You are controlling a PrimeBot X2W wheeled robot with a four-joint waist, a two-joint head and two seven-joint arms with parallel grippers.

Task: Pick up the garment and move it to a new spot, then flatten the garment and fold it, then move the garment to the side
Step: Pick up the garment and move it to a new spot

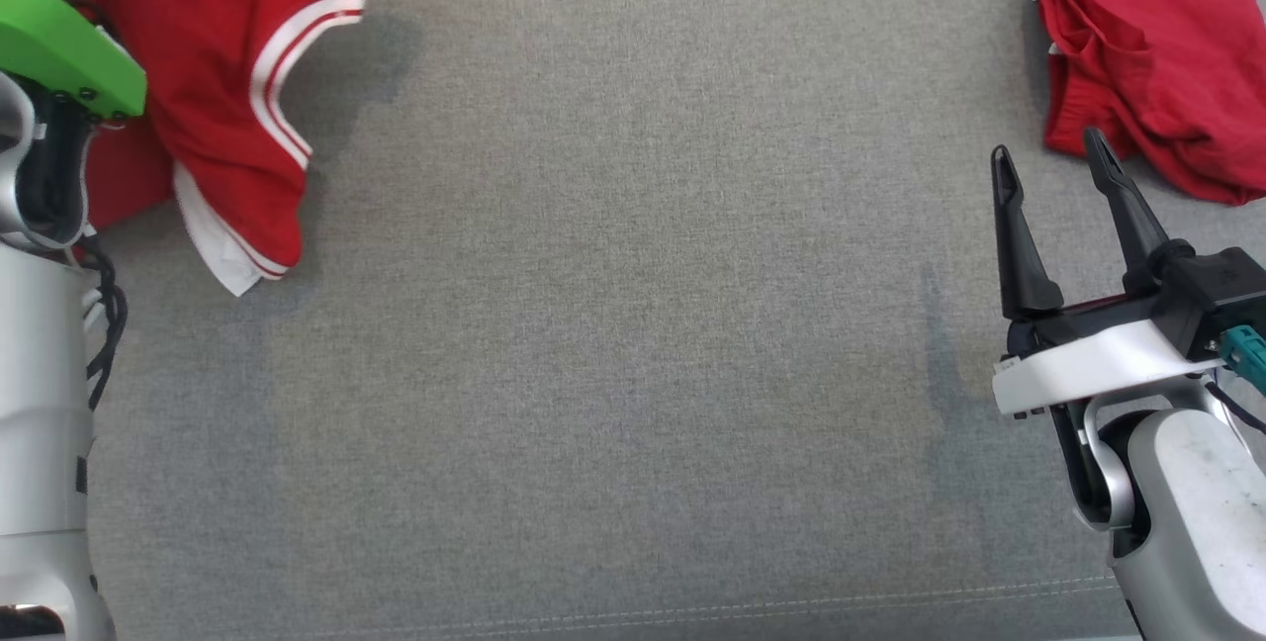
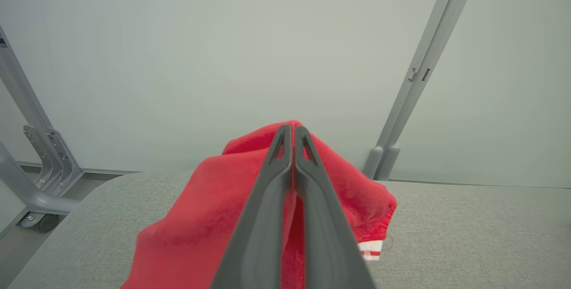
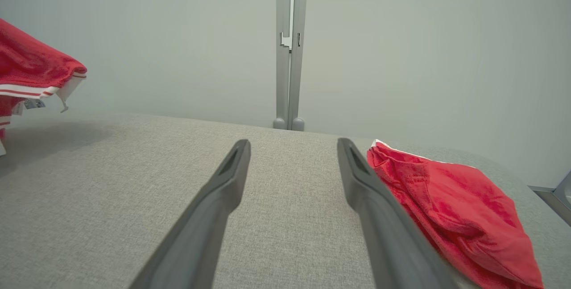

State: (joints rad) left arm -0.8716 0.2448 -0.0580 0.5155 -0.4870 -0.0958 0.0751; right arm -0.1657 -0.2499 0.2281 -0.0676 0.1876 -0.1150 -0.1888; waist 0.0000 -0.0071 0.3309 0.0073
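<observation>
A red knitted garment with white-and-red striped trim point(image 1: 218, 57) is seen at the upper left of the head view, bunched at the far left end of a grey woven fabric surface point(image 1: 633, 324). In the left wrist view the red cloth point(image 2: 200, 217) is draped around the left gripper point(image 2: 293, 130), whose two long dark fingers are pressed together with a fold of the garment pinched between them. In the right wrist view one trimmed hem of the garment point(image 3: 26, 66) is shown raised above the grey surface point(image 3: 111, 182), and a soft shadow is cast beneath it; whether the lower end rests on the surface cannot be told. A bright green cover point(image 1: 59, 47) and the silver left arm point(image 1: 40, 374) are seen beside the garment at the left edge of the head view. A second red garment with a thin white edge point(image 1: 1157, 67) is laid crumpled on the surface at the upper right, well apart from the first. The right gripper point(image 1: 1046, 148) is held just beside it with its fingers spread wide and nothing between them; in the right wrist view point(image 3: 293, 144) the second garment point(image 3: 446, 208) lies next to the right-hand finger. A grey metal frame post point(image 3: 290, 57) is seen against a pale wall beyond the surface.
</observation>
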